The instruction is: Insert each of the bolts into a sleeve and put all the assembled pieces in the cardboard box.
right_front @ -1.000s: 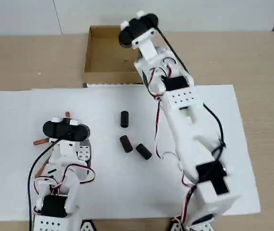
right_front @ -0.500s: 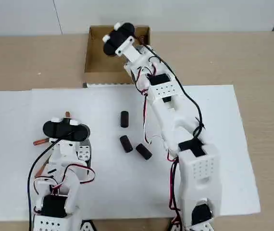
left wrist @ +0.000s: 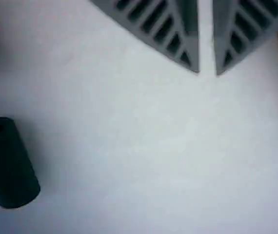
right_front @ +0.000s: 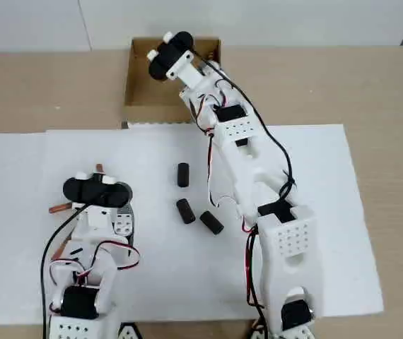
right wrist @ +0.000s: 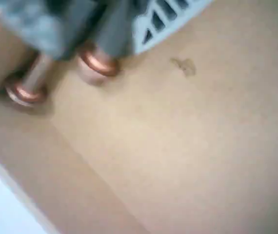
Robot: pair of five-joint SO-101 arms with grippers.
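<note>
- Left claw (left wrist: 206, 72): sits low over the near left part of the white sheet (right_front: 314, 152). Its jaws are almost together, with only a thin slit between them, and they hold nothing.
- Copper bolts: one (right_front: 59, 207) lies just beside the left arm toward the sheet's left edge, and another (right_front: 100, 168) lies just beyond that arm. Neither has a sleeve on it.
- Black sleeves: three lie near the middle of the sheet. Two of them (right_front: 184, 210) (right_front: 211, 222) are close together, and the third (right_front: 182, 175) is a little farther off. All are well apart from the box.
- Right claw (right wrist: 102, 41): reaches over the sheet's far edge into the cardboard box (right_front: 148, 88), which stands on the tabletop (right_front: 371, 85) near its far edge. It appears clamped on an assembled piece (right wrist: 97, 62), a dark sleeve with a copper bolt head showing at one end.
- Second copper head (right wrist: 24, 91): lies close by on the box floor, near a wall. What it belongs to cannot be told.
- Step in hand, as judged: depositing the piece.
  - Bring the piece low over bare floor, away from the neighbouring copper head and the wall.
  - Part the jaws fully so the sleeve drops free.
  - Rise straight up before swinging back.
</note>
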